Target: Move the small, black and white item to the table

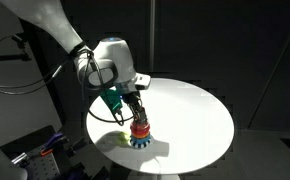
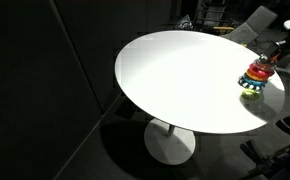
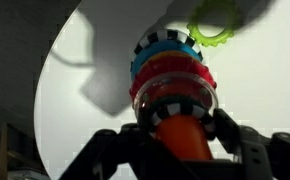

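The toy stack (image 1: 140, 133) stands on the round white table (image 1: 200, 110) near its edge; it also shows in an exterior view (image 2: 253, 80). In the wrist view the small black and white item (image 3: 175, 104) sits around the orange peg (image 3: 181, 138), on top of the red ring (image 3: 170, 80). My gripper (image 3: 180, 122) is directly over the stack, with one finger pressed against each side of the small item. It shows above the stack in an exterior view (image 1: 137, 115). The yellow-green ring (image 3: 214, 22) lies on the table beside the stack.
A blue ring and a larger black-and-white toothed ring (image 3: 165, 40) sit lower in the stack. The table edge (image 3: 55, 100) runs close to the stack. Dark curtains surround the table, and equipment stands beyond the rim (image 1: 45, 150).
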Tool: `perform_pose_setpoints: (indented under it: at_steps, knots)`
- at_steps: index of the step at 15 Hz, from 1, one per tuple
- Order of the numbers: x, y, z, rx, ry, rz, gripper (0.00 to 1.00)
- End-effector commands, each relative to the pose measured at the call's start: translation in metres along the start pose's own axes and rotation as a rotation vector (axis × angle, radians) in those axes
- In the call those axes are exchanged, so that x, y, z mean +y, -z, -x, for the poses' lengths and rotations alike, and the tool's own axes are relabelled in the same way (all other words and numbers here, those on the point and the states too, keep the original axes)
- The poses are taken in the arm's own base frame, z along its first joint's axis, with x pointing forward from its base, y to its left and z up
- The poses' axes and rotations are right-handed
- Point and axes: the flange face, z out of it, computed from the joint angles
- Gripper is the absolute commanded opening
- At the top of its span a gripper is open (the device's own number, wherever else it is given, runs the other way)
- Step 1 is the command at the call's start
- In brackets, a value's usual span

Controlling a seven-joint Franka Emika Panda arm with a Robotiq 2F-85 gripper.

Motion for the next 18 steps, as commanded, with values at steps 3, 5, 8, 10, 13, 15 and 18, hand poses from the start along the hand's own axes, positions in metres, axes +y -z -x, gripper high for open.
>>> perform_pose_setpoints:
  at_steps: [3,5,8,10,13,15,18]
  knots:
    - [0.001,0.029,-0.003,0.038,-0.009,-0.016,0.53]
    - [0.001,0.039,-0.004,0.051,-0.010,-0.020,0.52]
    - [0.000,0.055,-0.006,0.068,-0.010,-0.030,0.47]
    - [-0.001,0.066,-0.006,0.074,-0.006,-0.040,0.45]
    - [-0.007,0.080,-0.004,0.069,0.010,-0.056,0.43]
    - [-0.013,0.086,-0.001,0.050,0.036,-0.061,0.41]
    - [-0.026,0.086,0.005,-0.004,0.075,-0.059,0.41]
